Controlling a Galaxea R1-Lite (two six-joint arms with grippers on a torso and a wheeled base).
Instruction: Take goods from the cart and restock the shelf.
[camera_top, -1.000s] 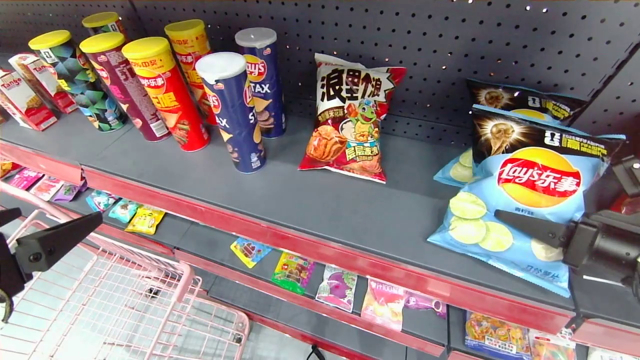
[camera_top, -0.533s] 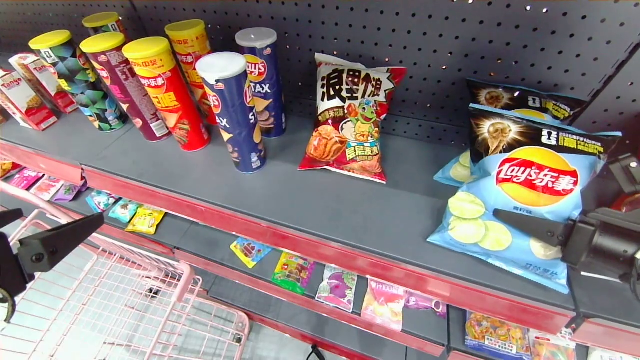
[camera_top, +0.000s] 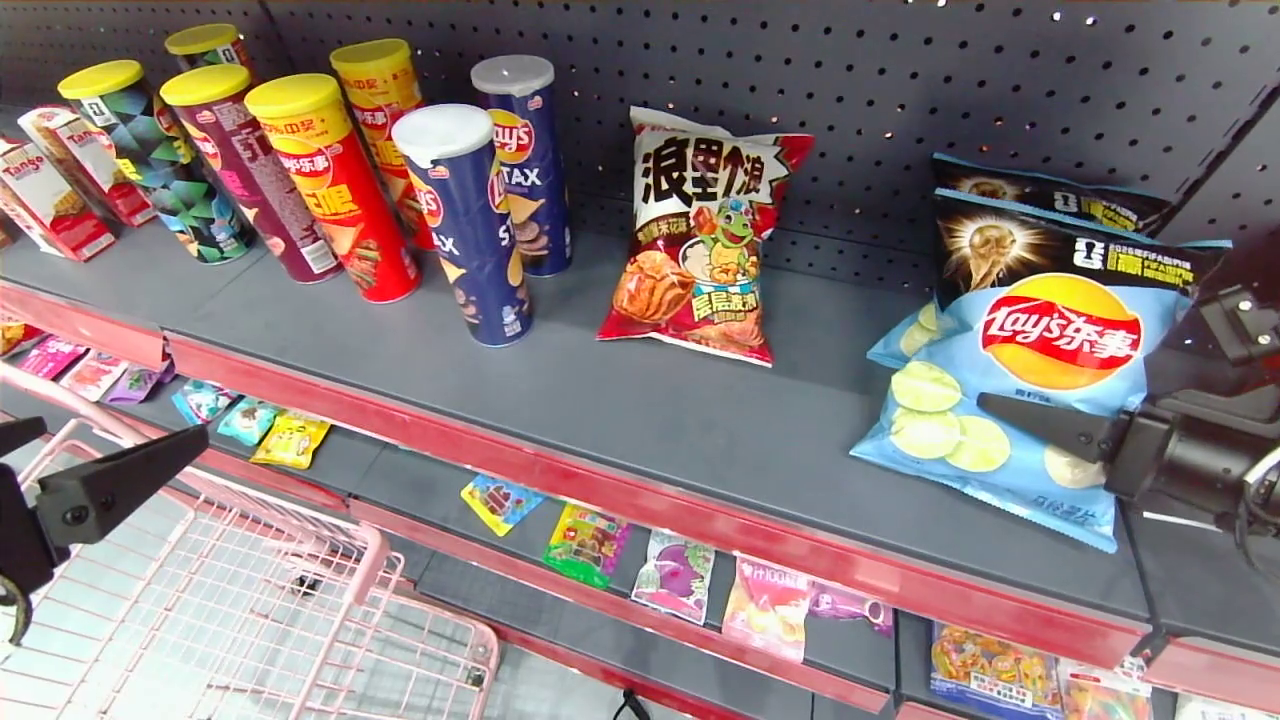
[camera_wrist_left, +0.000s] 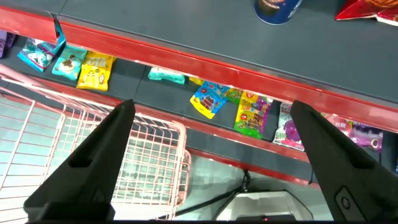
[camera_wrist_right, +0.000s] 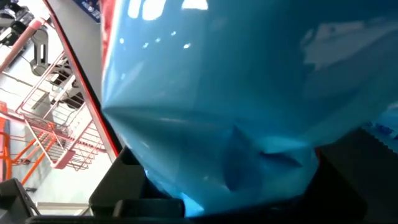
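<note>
A light blue chip bag (camera_top: 1040, 370) leans at the right end of the grey shelf (camera_top: 640, 410), against a second bag of the same kind (camera_top: 1050, 195) behind it. My right gripper (camera_top: 1030, 415) is shut on the front bag's lower right part, with one finger lying across its face. In the right wrist view the bag (camera_wrist_right: 249, 81) bulges between the two fingers of that gripper (camera_wrist_right: 239, 180). My left gripper (camera_top: 110, 440) hangs open and empty over the pink wire cart (camera_top: 300, 600) at lower left. The left wrist view shows this gripper (camera_wrist_left: 212, 109) above the cart's rim (camera_wrist_left: 155, 155).
Several tall chip cans (camera_top: 330, 190) stand at the shelf's left, with a red snack bag (camera_top: 700, 240) upright in the middle. Bare shelf lies between that bag and the blue bags. A red rail (camera_top: 620, 490) edges the shelf. Small candy packets (camera_top: 590, 545) line the lower shelf.
My right gripper has pushed the blue chip bag farther back on the shelf, and the bag now stands steeper against the one behind. The left arm has kept still.
</note>
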